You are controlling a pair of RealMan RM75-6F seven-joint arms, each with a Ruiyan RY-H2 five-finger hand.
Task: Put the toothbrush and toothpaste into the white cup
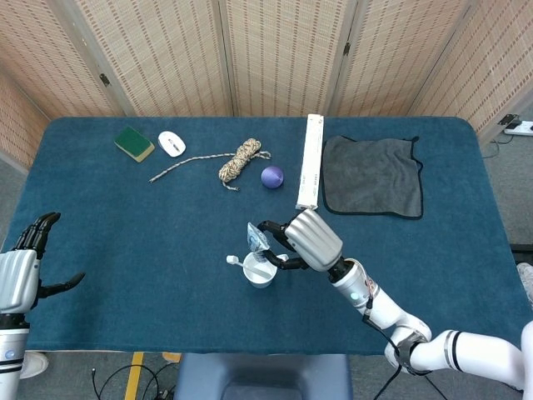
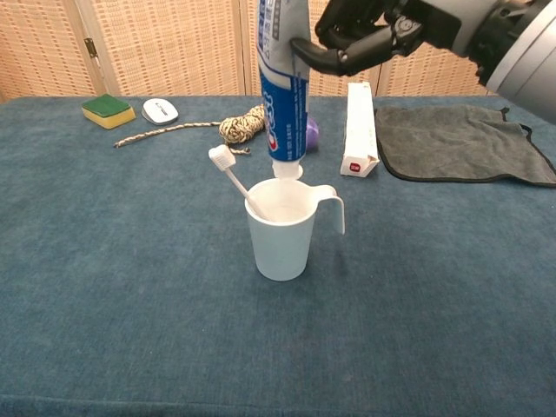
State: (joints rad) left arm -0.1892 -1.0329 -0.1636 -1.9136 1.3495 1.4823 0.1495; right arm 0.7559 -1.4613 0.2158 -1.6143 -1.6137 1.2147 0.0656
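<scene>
1. The blue table (image 1: 125, 250) fills your view, backed by woven folding screens (image 1: 275, 50).
2. The grey cloth (image 1: 372, 176) lies flat at the far right of the table, and the long white box (image 1: 310, 162) lies just beside its left edge.
3. Your right hand (image 1: 304, 239) is clasped around the toothpaste (image 2: 282, 78). It holds the tube upright with the cap down, directly above the mouth of the white cup (image 2: 282, 230). In the chest view the cap sits at about rim level; you cannot tell whether it touches the cup.
4. Your left hand (image 1: 23, 262) is at the near left edge of the table, fingers spread and holding nothing.
5. The white cup stands near the middle of the table, its handle pointing toward your right arm.
6. The toothbrush (image 2: 236, 181) already stands in the cup, leaning left with its head above the rim.
7. The coiled rope (image 1: 240, 158) lies at the back of the table, its loose end trailing left.
8. Smaller things sit along the back: a green and yellow sponge (image 1: 134, 142), a white mouse (image 1: 171, 143) just beside it, and a purple ball (image 1: 272, 176) between the rope and the box.
</scene>
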